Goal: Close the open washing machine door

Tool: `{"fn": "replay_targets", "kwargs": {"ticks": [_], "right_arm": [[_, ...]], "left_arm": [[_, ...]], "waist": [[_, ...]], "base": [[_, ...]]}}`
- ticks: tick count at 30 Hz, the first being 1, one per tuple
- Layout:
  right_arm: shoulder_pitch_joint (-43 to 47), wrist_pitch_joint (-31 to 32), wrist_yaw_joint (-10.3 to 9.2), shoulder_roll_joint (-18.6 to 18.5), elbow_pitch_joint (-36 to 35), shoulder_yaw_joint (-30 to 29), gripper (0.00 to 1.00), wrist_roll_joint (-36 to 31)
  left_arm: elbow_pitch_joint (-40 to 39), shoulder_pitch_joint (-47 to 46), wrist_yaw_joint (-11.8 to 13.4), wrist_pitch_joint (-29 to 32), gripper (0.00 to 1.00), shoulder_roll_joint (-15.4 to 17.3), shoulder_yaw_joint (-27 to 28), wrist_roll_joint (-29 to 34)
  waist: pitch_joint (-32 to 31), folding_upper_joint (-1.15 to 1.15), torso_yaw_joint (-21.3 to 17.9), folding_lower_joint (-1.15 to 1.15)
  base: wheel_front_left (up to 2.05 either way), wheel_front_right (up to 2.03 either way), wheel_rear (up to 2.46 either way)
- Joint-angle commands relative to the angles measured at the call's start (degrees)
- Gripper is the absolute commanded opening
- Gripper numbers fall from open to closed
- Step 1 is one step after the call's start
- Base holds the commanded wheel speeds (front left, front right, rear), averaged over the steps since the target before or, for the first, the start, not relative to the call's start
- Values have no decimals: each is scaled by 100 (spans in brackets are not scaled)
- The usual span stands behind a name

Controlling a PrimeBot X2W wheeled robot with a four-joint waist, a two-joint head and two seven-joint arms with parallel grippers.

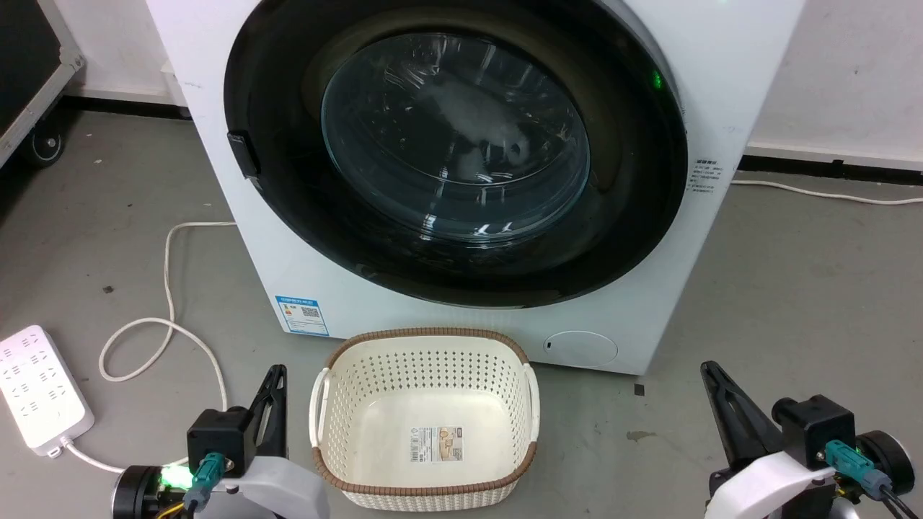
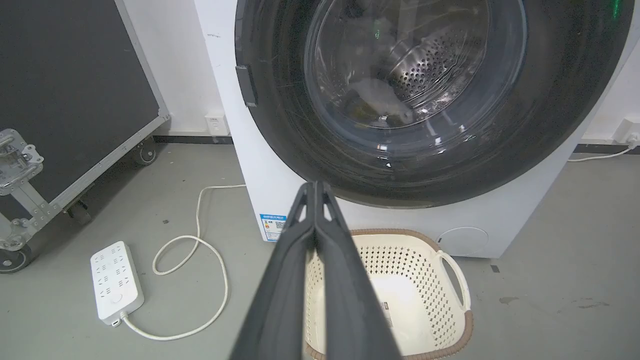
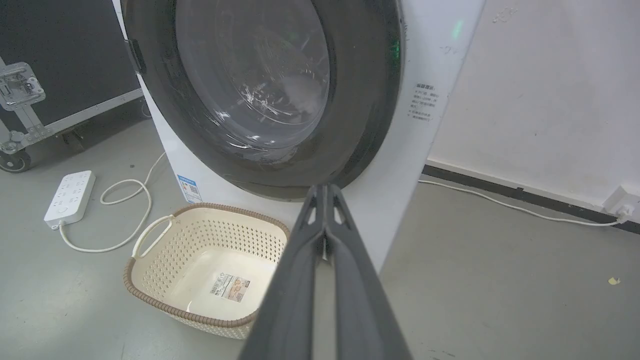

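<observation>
At the far middle of the scene, the washing machine door (image 1: 454, 137) lies against the front of the washing machine (image 1: 461, 324), its black rim ringing the glass bowl, with the steel drum showing through. A blue sticker (image 1: 303, 315) sits low on the left of the white front. Just near of the machine, a cream basket (image 1: 425, 335) stands on the grey floor (image 1: 793, 303). To the left lie a white power strip (image 1: 36, 389) and a looping cable (image 1: 169, 288). Nearest, the left gripper (image 1: 276, 375) and the right gripper (image 1: 710, 371) flank the basket. Each has its jaws pressed together on nothing, well apart from the door.
</observation>
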Motion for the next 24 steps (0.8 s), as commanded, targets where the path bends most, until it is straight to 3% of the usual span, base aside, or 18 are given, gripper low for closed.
{"fn": "replay_targets", "kwargs": {"ticks": [1,24], "right_arm": [[-71,2,-4,26,-31,1,0,-29],[-71,2,-4,26,-31,1,0,-29]], "left_arm": [[-25,-85,16,2,0,1,13,16],[-25,-85,16,2,0,1,13,16]], "waist": [[0,0,0,0],[0,0,0,0]], "base": [[0,0,0],[0,0,0]]}}
